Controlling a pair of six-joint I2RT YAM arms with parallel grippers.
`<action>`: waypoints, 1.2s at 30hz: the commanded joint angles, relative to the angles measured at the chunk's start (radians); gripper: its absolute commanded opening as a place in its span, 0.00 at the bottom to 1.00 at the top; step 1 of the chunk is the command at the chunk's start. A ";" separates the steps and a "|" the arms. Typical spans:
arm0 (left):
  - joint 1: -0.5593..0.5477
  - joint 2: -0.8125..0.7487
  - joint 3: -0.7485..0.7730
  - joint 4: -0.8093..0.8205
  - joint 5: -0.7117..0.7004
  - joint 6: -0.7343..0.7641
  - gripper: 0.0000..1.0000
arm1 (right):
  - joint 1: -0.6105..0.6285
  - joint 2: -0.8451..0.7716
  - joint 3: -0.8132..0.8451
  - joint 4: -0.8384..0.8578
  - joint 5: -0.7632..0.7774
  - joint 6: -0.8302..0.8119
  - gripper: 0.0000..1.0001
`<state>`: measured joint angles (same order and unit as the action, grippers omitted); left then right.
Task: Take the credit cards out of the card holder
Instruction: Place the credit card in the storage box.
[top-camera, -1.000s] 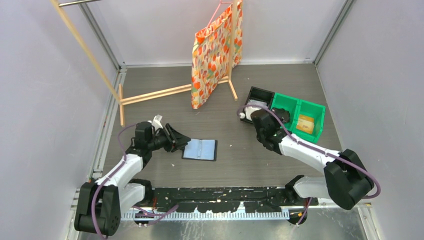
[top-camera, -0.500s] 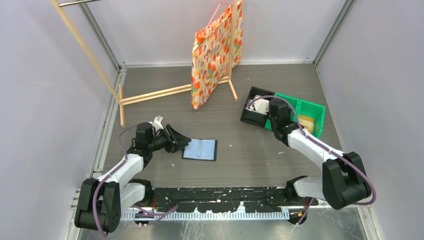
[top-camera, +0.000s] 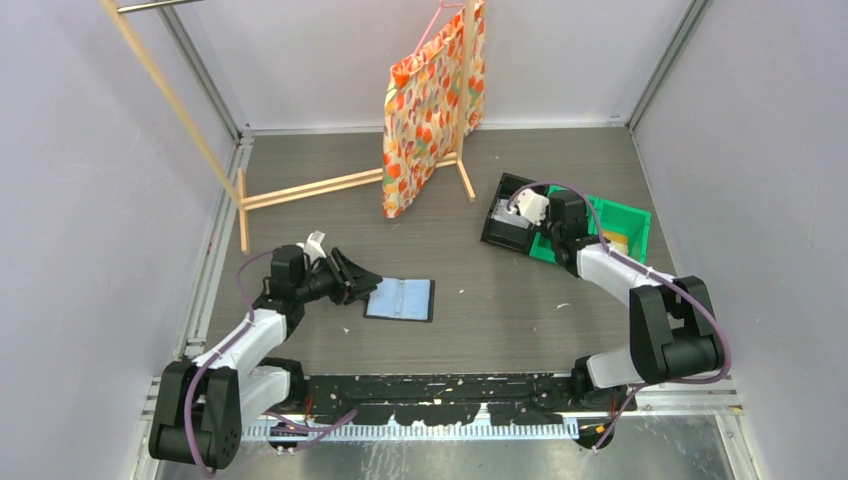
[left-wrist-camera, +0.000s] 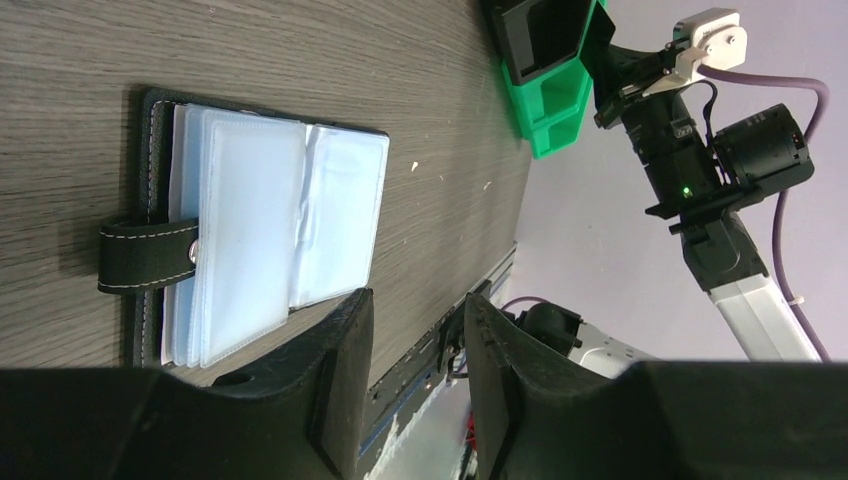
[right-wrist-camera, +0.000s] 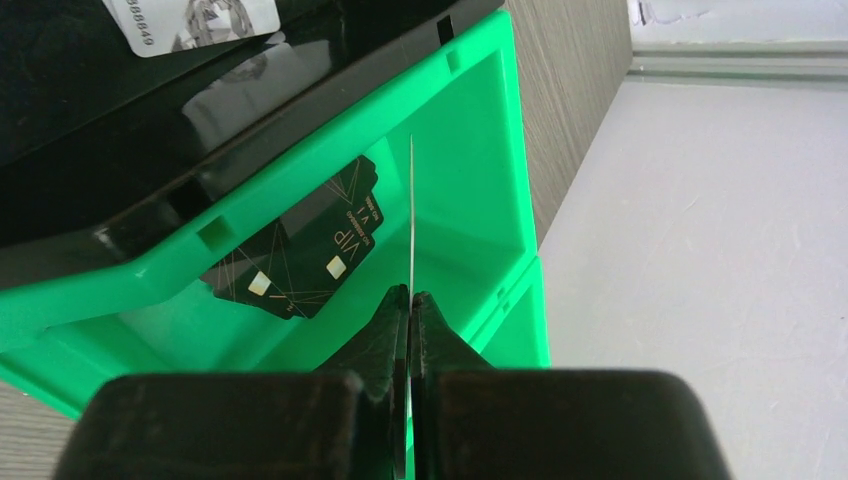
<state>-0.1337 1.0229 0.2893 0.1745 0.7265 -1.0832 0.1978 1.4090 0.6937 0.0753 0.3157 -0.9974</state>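
The card holder (top-camera: 400, 298) lies open on the table, blue-grey pockets up, its black clasp tab (left-wrist-camera: 148, 256) toward my left gripper. My left gripper (top-camera: 368, 283) rests just left of the card holder (left-wrist-camera: 250, 240), jaws open and empty (left-wrist-camera: 418, 300). My right gripper (top-camera: 558, 226) hovers over the left compartment of the green bin (top-camera: 622, 213). In the right wrist view it (right-wrist-camera: 410, 296) is shut on a thin pale credit card (right-wrist-camera: 411, 210) seen edge-on. A black VIP card (right-wrist-camera: 300, 255) lies inside the green bin (right-wrist-camera: 300, 170). A whitish card (right-wrist-camera: 190, 20) lies in the black bin (right-wrist-camera: 100, 100).
The black bin (top-camera: 503, 222) adjoins the green bin's left side. An orange item (top-camera: 612, 246) sits in the green bin's right compartment. A patterned orange bag (top-camera: 430, 100) hangs on a wooden rack (top-camera: 310, 185) at the back. Walls close in on both sides.
My right arm has dipped a little lower over the green bin, still shut on the card. The left arm and card holder have not moved.
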 joint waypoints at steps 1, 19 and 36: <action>-0.001 0.005 -0.001 0.023 0.015 0.007 0.40 | -0.016 0.016 0.034 0.063 -0.036 0.019 0.01; -0.001 -0.001 -0.004 0.026 0.012 0.006 0.39 | -0.021 0.003 0.017 0.009 -0.068 0.118 0.26; -0.001 0.002 0.004 0.024 0.010 0.015 0.39 | -0.019 -0.192 0.148 -0.306 -0.065 0.296 0.56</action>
<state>-0.1337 1.0340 0.2871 0.1822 0.7265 -1.0843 0.1799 1.3163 0.7063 -0.1272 0.2409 -0.7902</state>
